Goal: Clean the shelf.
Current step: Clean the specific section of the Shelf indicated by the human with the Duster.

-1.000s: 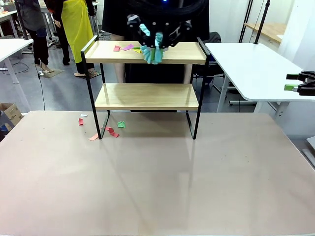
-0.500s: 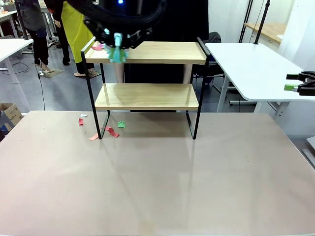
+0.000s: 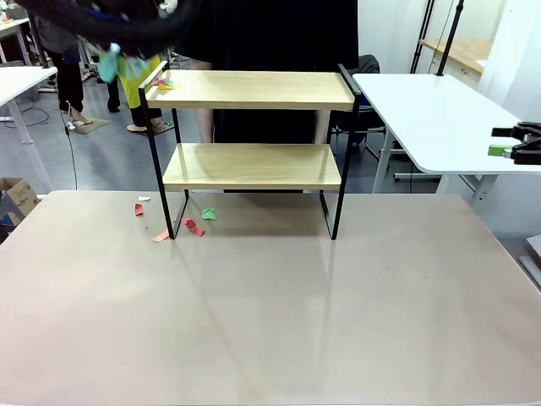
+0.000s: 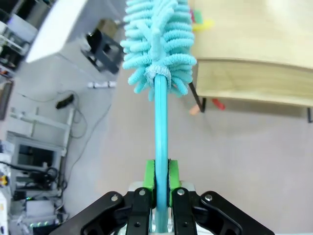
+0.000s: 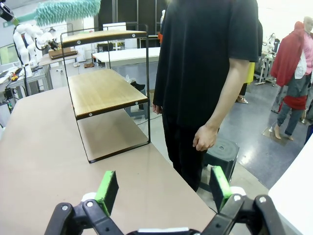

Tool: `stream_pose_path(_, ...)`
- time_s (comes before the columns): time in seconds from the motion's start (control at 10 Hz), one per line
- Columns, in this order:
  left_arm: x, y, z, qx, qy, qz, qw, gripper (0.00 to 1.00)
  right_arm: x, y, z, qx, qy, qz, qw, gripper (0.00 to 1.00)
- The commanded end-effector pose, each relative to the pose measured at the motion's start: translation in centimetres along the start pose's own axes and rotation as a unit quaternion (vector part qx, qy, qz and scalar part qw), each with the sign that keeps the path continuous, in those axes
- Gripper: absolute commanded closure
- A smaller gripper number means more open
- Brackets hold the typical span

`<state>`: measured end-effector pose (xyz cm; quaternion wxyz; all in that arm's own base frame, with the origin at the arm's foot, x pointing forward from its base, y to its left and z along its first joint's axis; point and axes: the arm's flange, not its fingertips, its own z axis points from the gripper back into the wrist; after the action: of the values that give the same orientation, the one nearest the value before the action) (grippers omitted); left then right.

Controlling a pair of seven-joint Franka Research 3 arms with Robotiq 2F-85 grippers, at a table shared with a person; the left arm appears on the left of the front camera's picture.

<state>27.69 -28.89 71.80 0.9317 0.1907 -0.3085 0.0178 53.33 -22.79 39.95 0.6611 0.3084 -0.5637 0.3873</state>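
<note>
The shelf [image 3: 254,165] stands at the table's far side, two wooden boards in a black frame. A few coloured paper scraps [image 3: 165,83] lie at the left end of its top board. My left gripper [image 4: 161,182] is shut on the turquoise handle of a fluffy duster [image 4: 157,39]. The duster [image 3: 114,61] hangs blurred in the air just past the shelf's upper left corner. In the right wrist view the shelf [image 5: 103,89] stands side-on and the duster [image 5: 68,11] floats above its far end. My right gripper [image 5: 164,191] is open and holds nothing; it hovers off the table's right side [image 3: 500,141].
Paper scraps [image 3: 193,227] lie on the brown table [image 3: 270,313] by the shelf's left legs. A person in black [image 5: 205,73] stands behind the shelf. A white side table [image 3: 431,118] is at the right.
My left gripper has swept the duster leftward along the top board and off its left end. The scraps on that board have shifted to its left edge. The right arm has not moved.
</note>
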Motion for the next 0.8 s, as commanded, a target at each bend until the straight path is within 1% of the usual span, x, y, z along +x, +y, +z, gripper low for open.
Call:
stream_pose_path(0.0,0.0,2.1,2.8,-0.007,-0.051,0.02,0.998,0.87,0.3,0.0,-0.1,-0.001,0.0,0.003,1.0,0.0)
stream_pose_path(0.1,0.3,1.8,3.7,-0.051,-0.058,0.035,0.996,0.87,0.3,0.0,-0.1,-0.001,0.0,0.003,1.0,0.0)
stream_pose_path(0.2,0.3,0.8,3.9,-0.08,-0.054,0.038,0.995,0.87,0.3,0.0,-0.1,-0.001,0.0,0.003,1.0,0.0)
stream_pose_path(0.3,0.5,-0.6,2.9,-0.114,-0.045,0.043,0.991,0.87,0.3,0.0,-0.1,-0.001,0.0,0.003,1.0,0.0)
stream_pose_path(0.5,0.7,-2.5,-0.1,-0.193,-0.004,0.068,0.979,0.87,0.3,0.0,-0.1,-0.001,0.0,0.003,1.0,0.0)
stream_pose_path(0.7,0.4,-3.7,-3.6,-0.21,0.031,0.063,0.975,0.87,0.3,0.0,-0.1,-0.001,0.0,0.003,1.0,0.0)
